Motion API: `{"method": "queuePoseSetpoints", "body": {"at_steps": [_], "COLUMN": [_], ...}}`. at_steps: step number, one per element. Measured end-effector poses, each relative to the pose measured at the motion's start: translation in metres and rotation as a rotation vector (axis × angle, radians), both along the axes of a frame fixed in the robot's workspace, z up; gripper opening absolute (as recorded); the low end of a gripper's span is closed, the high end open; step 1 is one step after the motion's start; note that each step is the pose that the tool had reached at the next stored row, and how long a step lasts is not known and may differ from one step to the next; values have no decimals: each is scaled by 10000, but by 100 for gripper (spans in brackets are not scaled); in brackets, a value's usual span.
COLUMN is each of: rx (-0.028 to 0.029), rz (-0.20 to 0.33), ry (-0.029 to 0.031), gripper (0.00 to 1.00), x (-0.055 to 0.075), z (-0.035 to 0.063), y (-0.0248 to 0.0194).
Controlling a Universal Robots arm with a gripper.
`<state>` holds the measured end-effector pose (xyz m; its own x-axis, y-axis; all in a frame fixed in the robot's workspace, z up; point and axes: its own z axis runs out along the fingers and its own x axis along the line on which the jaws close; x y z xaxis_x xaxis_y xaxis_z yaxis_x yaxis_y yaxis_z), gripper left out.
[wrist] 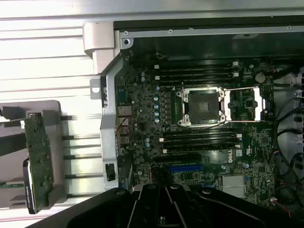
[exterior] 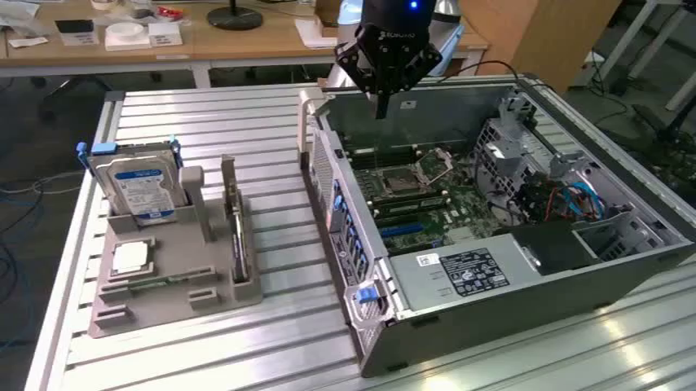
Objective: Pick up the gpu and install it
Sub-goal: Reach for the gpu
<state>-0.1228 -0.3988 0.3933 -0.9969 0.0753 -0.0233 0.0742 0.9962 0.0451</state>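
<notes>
The gpu stands on edge in a slot of the grey holder on the exterior view's left, its long side running along the computer case. In the wrist view the gpu shows a greenish board face studded with small parts. My gripper hangs high over the far end of the open case, well to the right of the gpu and apart from it. Its fingers are shut with nothing between them. From the wrist, the gripper looks down on the motherboard and its blue slot.
In the same holder stand a silver hard drive with a blue label and a small square processor chip. An open processor socket sits on the board. Cables and a drive cage crowd the case's right side. A desk stands behind.
</notes>
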Motion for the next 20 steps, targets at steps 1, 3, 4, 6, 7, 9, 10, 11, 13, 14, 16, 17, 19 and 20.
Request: {"method": "queuePoseSetpoints", "body": {"at_steps": [1, 3, 4, 6, 7, 9, 10, 11, 13, 14, 16, 17, 19, 20], "rx": [0, 0, -1, -1, 0, 0, 0, 0, -1, 0, -1, 0, 0, 0], "rz": [-1, 0, 0, 0, 0, 0, 0, 1, 1, 1, 0, 0, 1, 1], "ry": [0, 0, 0, 0, 0, 0, -1, 0, 0, -1, 0, -1, 0, 0], "gripper": [11, 11, 11, 11, 11, 11, 11, 11, 11, 11, 11, 11, 11, 11], "x": [-4, -11, -17, -37, -48, -72, -84, -97, -133, -153, -199, -222, -270, -294], "z": [0, 0, 0, 0, 0, 0, 0, 0, 0, 0, 0, 0, 0, 0], "y": [0, 0, 0, 0, 0, 0, 0, 0, 0, 0, 0, 0, 0, 0]}}
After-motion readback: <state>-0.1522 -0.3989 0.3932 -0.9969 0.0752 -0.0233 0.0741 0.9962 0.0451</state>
